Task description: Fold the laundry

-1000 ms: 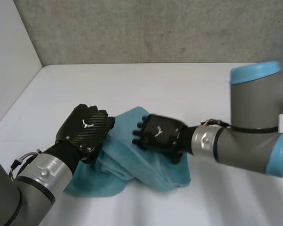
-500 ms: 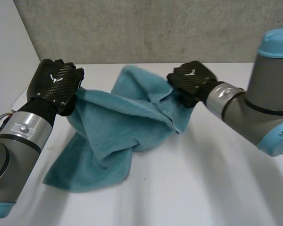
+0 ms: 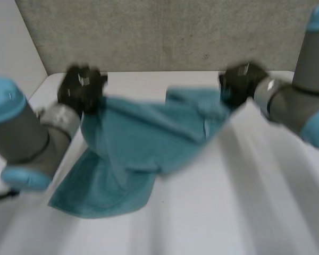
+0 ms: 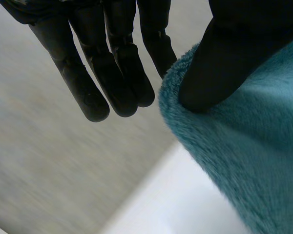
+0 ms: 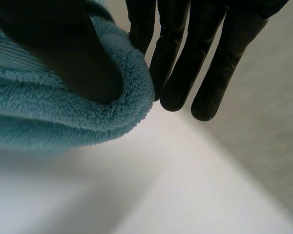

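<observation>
White bench (image 3: 244, 202), grey concrete wall (image 3: 175, 32) behind. Teal towel (image 3: 149, 138) is held up off the bench, spread between both hands, its lower end lying on the bench near the left arm. Left hand (image 3: 81, 87) pins one top end, thumb against straight fingers. Right hand (image 3: 239, 82) grips the other end likewise.

White table (image 3: 244, 212) — grey speckled concrete wall (image 3: 165, 32) behind, plain pale wall (image 3: 10, 58) at the left side
</observation>
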You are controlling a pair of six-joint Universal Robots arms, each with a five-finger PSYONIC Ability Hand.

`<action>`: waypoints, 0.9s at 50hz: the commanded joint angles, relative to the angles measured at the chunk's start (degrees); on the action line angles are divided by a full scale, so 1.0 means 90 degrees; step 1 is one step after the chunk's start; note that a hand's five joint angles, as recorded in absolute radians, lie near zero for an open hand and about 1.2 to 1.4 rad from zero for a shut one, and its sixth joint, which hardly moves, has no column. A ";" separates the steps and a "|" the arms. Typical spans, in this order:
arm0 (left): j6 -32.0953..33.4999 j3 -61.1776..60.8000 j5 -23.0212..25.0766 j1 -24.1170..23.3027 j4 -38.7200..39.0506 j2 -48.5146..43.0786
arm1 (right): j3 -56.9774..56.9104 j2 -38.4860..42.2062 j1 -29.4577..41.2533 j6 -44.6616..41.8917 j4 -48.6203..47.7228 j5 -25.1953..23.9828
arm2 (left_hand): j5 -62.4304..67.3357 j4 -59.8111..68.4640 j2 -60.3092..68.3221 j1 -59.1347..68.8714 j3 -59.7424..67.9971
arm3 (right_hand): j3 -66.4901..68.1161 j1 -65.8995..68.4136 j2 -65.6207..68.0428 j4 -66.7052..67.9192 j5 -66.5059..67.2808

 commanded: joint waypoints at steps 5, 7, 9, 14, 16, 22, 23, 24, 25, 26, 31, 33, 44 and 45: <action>-0.0388 0.2381 -0.0991 0.0053 0.1694 0.0176 | -0.0194 -0.0588 -0.0067 0.2542 -0.3433 0.0469 | 0.1783 0.1272 0.1247 0.1808 0.1302 | 0.1368 0.2868 0.1431 0.1296 0.1571; -0.0408 0.1971 -0.0962 0.0053 0.1706 0.0274 | 0.0297 -0.0804 -0.0076 0.2542 -0.3532 0.0411 | 0.1783 0.1272 0.1247 0.1808 0.1302 | 0.1368 0.2868 0.1431 0.1296 0.1571; -0.0408 0.1280 -0.0932 0.0072 0.1696 0.0401 | 0.0930 -0.0999 -0.0076 0.2532 -0.3582 0.0372 | 0.1783 0.1272 0.1247 0.1808 0.1302 | 0.1368 0.2868 0.1431 0.1296 0.1571; -0.0447 -0.0099 -0.0913 -0.0035 0.1657 0.0441 | 0.1919 -0.1000 -0.0086 0.2532 -0.3494 0.0245 | 0.1783 0.1272 0.1247 0.1808 0.1302 | 0.1368 0.2868 0.1431 0.1296 0.1571; -0.0466 -0.0365 -0.0913 -0.0035 0.1657 0.0450 | 0.2270 -0.1000 -0.0086 0.2513 -0.3455 0.0206 | 0.1783 0.1272 0.1247 0.1808 0.1302 | 0.1368 0.2868 0.1431 0.1296 0.1571; -0.0671 -0.1946 -0.0942 -0.0152 0.1618 0.0051 | 0.3355 -0.0601 -0.0067 0.2074 -0.2948 0.0010 | 0.1783 0.1272 0.1247 0.1808 0.1302 | 0.1368 0.2868 0.1431 0.1296 0.1571; -0.0681 -0.2044 -0.0952 -0.0200 0.1589 0.0002 | 0.3424 -0.0493 -0.0067 0.1957 -0.2860 0.0000 | 0.1783 0.1272 0.1247 0.1808 0.1302 | 0.1368 0.2868 0.1431 0.1296 0.1571; -0.0681 -0.2200 -0.0952 -0.0288 0.1482 -0.0057 | 0.3560 -0.0338 -0.0076 0.1772 -0.2685 -0.0009 | 0.1783 0.1272 0.1247 0.1808 0.1302 | 0.1368 0.2868 0.1431 0.1296 0.1571; -0.0691 -0.2269 -0.0961 -0.0337 0.1404 -0.0058 | 0.3619 -0.0268 -0.0086 0.1683 -0.2596 -0.0029 | 0.1783 0.1272 0.1247 0.1808 0.1302 | 0.1368 0.2868 0.1431 0.1296 0.1571; -0.0691 -0.2328 -0.0952 -0.0376 0.1306 -0.0067 | 0.3668 -0.0210 -0.0086 0.1595 -0.2557 -0.0029 | 0.1783 0.1272 0.1247 0.1808 0.1302 | 0.1368 0.2868 0.1431 0.1296 0.1571; -0.0701 -0.2582 -0.0932 -0.0552 0.0408 0.0020 | 0.3893 -0.0160 -0.0125 0.1360 -0.2439 -0.0010 | 0.0426 -0.0085 -0.0111 0.0450 -0.0055 | 0.1368 0.2868 0.1431 0.1296 0.1571; -0.0701 -0.2572 -0.0903 -0.0659 -0.0061 0.0186 | 0.3932 -0.0189 -0.0164 0.1350 -0.2449 -0.0009 | -0.0882 -0.1393 -0.1418 -0.0857 -0.1363 | 0.1368 0.2868 0.1431 0.1296 0.1571; -0.0642 -0.2319 -0.0718 -0.0134 -0.0648 0.1016 | 0.4049 -0.0336 -0.0389 0.1360 -0.2459 -0.0009 | -0.4494 -0.5005 -0.5030 -0.4469 -0.4975 | 0.1368 0.2868 0.1431 0.1296 0.1571; -0.0642 -0.2309 -0.0611 -0.0036 -0.0648 0.1046 | 0.4059 -0.0336 -0.0389 0.1370 -0.2468 -0.0019 | -0.4475 -0.4986 -0.5012 -0.4451 -0.4956 | 0.1368 0.2868 0.1431 0.1296 0.1571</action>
